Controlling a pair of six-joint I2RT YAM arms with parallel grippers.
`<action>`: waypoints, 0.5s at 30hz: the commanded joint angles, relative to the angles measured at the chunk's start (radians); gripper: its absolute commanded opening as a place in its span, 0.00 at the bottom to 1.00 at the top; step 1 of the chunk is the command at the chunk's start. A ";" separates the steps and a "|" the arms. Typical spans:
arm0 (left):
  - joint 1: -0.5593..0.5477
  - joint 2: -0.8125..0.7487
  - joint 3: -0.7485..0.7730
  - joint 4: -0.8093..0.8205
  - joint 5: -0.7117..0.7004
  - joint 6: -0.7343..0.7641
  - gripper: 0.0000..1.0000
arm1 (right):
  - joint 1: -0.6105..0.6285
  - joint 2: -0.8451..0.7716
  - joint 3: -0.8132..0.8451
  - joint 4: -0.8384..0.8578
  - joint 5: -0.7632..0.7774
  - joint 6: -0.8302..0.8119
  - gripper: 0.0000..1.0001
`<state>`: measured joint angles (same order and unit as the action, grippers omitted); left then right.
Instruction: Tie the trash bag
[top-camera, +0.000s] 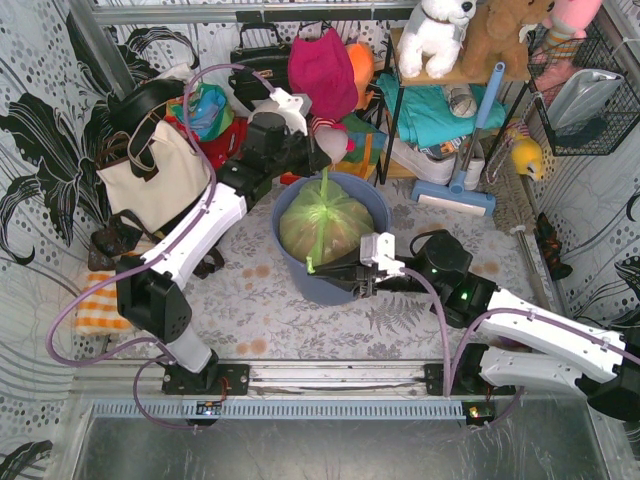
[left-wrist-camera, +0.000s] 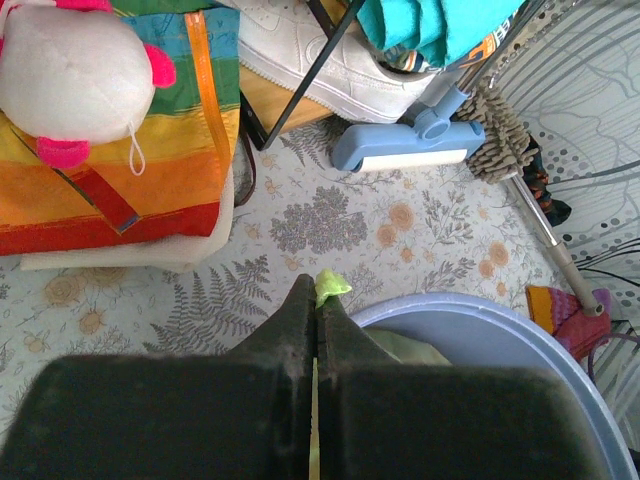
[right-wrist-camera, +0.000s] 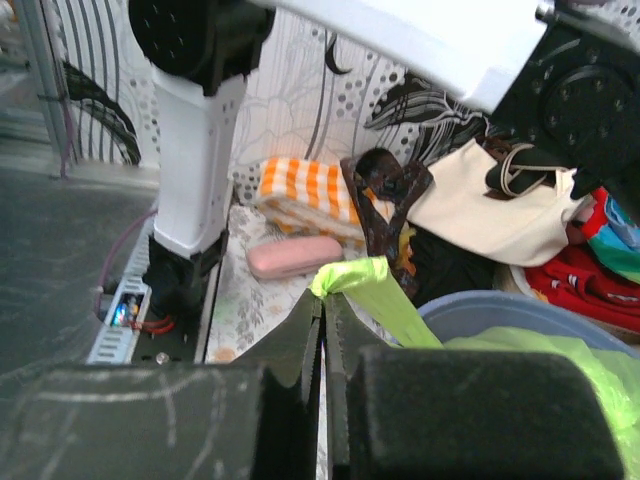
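Observation:
The lime-green trash bag (top-camera: 325, 225) sits in the blue-grey round bin (top-camera: 300, 275), with tan paper showing through it. My left gripper (top-camera: 322, 162) is at the bin's far rim, shut on a thin strip of the bag that runs up from its top; a green tip (left-wrist-camera: 331, 287) pokes out past the fingers. My right gripper (top-camera: 318, 270) is at the bin's near rim, shut on another strip of the bag (right-wrist-camera: 375, 290), pulled taut over the rim toward me. The bin rim also shows in the left wrist view (left-wrist-camera: 470, 315) and the right wrist view (right-wrist-camera: 480, 305).
A cream handbag (top-camera: 150, 170) and dark bags stand left of the bin. A magenta cloth bag (top-camera: 322, 70), a rack with plush toys (top-camera: 470, 40), and a blue floor sweeper (top-camera: 455, 195) crowd the back. An orange striped cloth (top-camera: 100, 305) and a pink case (right-wrist-camera: 295, 257) lie at left.

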<state>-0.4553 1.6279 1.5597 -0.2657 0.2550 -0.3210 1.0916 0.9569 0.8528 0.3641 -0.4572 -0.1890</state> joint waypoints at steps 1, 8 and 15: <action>0.016 0.041 0.052 0.038 -0.022 0.024 0.00 | 0.004 -0.017 0.025 0.219 -0.084 0.145 0.00; 0.022 0.067 0.069 0.054 -0.020 0.008 0.00 | 0.004 -0.003 -0.002 0.455 -0.038 0.191 0.00; 0.028 0.094 0.177 0.037 -0.006 -0.003 0.00 | 0.005 0.010 0.035 0.410 0.056 0.153 0.00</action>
<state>-0.4503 1.7020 1.6581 -0.2924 0.2863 -0.3279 1.0786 0.9897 0.8459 0.6758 -0.4034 -0.0601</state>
